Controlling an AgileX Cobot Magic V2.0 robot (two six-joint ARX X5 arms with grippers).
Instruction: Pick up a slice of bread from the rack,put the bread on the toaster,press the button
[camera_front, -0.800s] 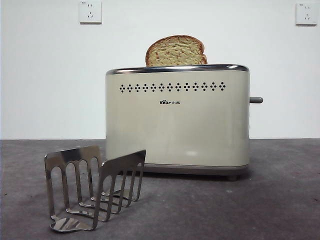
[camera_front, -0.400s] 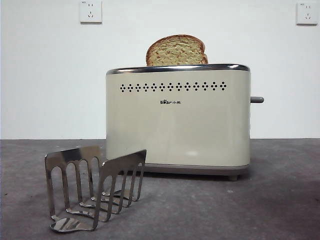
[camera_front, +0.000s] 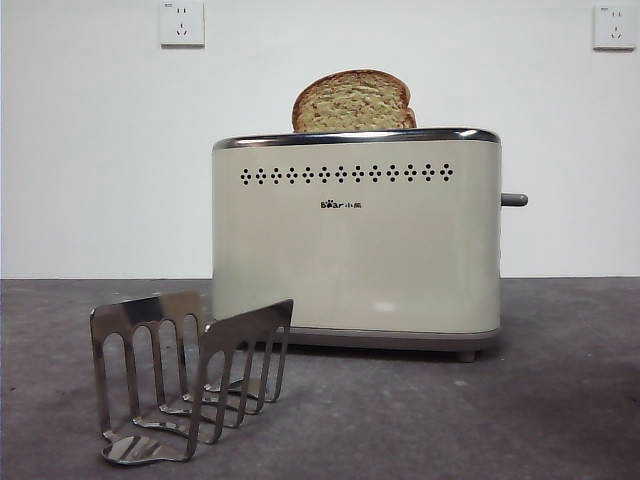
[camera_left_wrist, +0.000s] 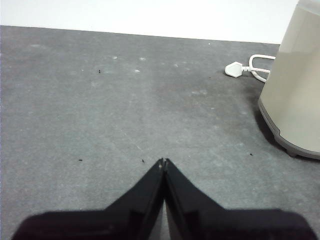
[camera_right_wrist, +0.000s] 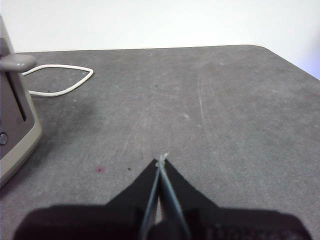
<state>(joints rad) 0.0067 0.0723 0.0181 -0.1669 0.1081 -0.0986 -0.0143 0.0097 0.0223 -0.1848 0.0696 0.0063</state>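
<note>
The slice of bread (camera_front: 352, 101) stands upright in the cream toaster (camera_front: 355, 235), its rounded top sticking out above the chrome rim. The steel rack (camera_front: 185, 375) stands in front of the toaster's left end with nothing in it. The grey button (camera_front: 513, 200) sticks out from the toaster's right end; it also shows in the right wrist view (camera_right_wrist: 17, 63). My left gripper (camera_left_wrist: 163, 162) is shut and holds nothing, over bare table beside the toaster (camera_left_wrist: 295, 90). My right gripper (camera_right_wrist: 161, 160) is shut and holds nothing, off to the side of the toaster's button end (camera_right_wrist: 12, 125). Neither arm shows in the front view.
The toaster's white cord and plug (camera_left_wrist: 240, 68) lie on the grey table behind it; the cord also shows in the right wrist view (camera_right_wrist: 60, 80). Two white wall sockets (camera_front: 181, 23) sit high on the back wall. The table's rounded corner (camera_right_wrist: 280, 55) is far from my right gripper.
</note>
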